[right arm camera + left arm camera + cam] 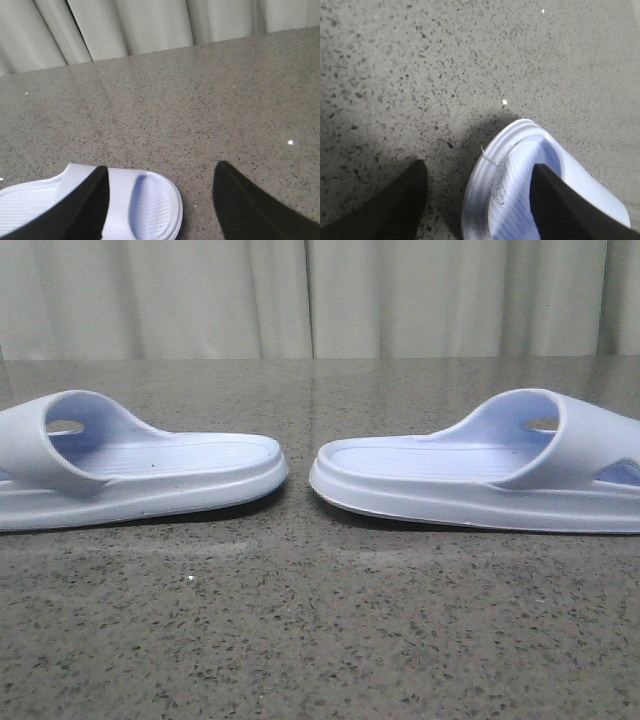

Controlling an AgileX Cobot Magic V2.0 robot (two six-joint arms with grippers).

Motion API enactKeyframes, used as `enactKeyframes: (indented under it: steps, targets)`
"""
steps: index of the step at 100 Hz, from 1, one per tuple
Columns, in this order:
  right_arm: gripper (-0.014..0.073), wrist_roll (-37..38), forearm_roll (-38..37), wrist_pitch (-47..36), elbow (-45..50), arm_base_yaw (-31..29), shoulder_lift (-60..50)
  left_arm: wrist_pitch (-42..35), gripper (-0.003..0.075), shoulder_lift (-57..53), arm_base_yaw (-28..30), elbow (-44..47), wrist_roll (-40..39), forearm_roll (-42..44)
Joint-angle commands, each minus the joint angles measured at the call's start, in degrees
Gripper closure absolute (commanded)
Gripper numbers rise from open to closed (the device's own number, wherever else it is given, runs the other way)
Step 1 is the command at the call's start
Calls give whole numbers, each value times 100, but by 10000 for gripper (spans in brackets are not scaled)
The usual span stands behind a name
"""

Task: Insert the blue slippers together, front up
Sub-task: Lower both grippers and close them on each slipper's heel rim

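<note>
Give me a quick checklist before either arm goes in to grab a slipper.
1. Both blue slippers upright on the table: ok. Left slipper and right slipper sit sole down.
2. Slippers apart, not yet joined: ok, with a gap between their facing heel ends.
3. Left pincer open: ok, fingers spread, one above the left slipper's footbed.
4. Right pincer open: ok, one finger over the right slipper's strap.
5. Either pincer touching a slipper: no.
6. Table between the slippers unobstructed: ok.
</note>
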Motion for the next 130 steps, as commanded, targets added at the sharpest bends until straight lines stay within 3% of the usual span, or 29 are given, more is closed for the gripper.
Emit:
enactKeyframes:
  steps: [1,81,130]
  targets:
    - [204,-20,17,-508,-217,-24,77,-142,316,81,9,-143,1,-73]
    - [204,-20,50,-543,-217,-24,77,-309,316,371,-457,-145,11,-420]
    - [204,-20,60,-543,-217,-24,77,6,316,371,-457,-145,21,-537]
